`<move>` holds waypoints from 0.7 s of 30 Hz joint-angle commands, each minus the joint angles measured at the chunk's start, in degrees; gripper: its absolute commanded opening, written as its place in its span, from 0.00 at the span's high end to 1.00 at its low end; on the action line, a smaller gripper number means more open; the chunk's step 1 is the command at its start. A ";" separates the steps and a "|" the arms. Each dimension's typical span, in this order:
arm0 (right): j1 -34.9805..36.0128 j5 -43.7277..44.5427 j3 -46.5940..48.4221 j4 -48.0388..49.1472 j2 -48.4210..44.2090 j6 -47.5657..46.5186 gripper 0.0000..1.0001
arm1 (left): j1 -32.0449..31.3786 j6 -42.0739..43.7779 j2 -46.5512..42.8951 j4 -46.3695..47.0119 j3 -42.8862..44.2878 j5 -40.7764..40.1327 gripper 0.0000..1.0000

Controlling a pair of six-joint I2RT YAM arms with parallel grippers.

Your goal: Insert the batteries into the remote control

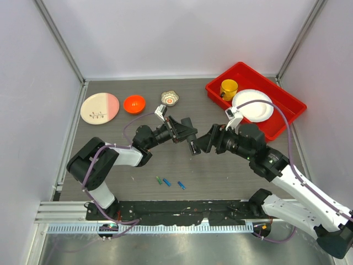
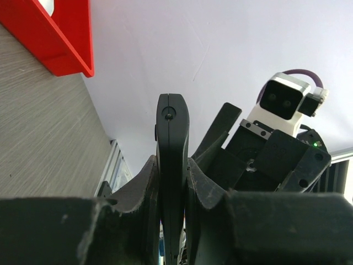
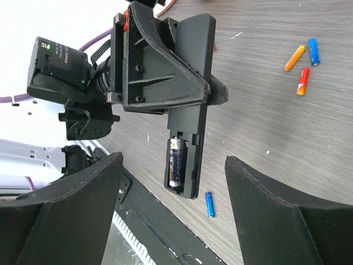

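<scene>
Held by the left pincer (image 2: 172, 174) mid-air above the worktop (image 1: 220, 176), the remote control (image 3: 189, 130) lies crosswise between the fingers. Its open battery recess is turned toward the right pincer (image 3: 174, 160), which hangs just in front, fingers spread wide and empty. One dark cell (image 3: 175, 149) sits in the recess, and the slot beside it looks vacant. The loose batteries (image 1: 166, 182), thin coloured sticks, lie on the worktop between the two arms, well apart from the remote. The free right arm seems the likelier one to fetch them.
</scene>
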 commanded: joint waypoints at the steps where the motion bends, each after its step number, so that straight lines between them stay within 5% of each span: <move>1: -1.27 -6.23 -2.31 6.63 0.65 3.47 0.21 | 0.34 -0.65 -1.24 15.49 1.27 1.52 1.00; 21: -3.12 -11.52 -6.18 12.52 3.90 6.28 0.42 | 0.25 -0.30 -2.56 15.49 1.45 2.05 1.00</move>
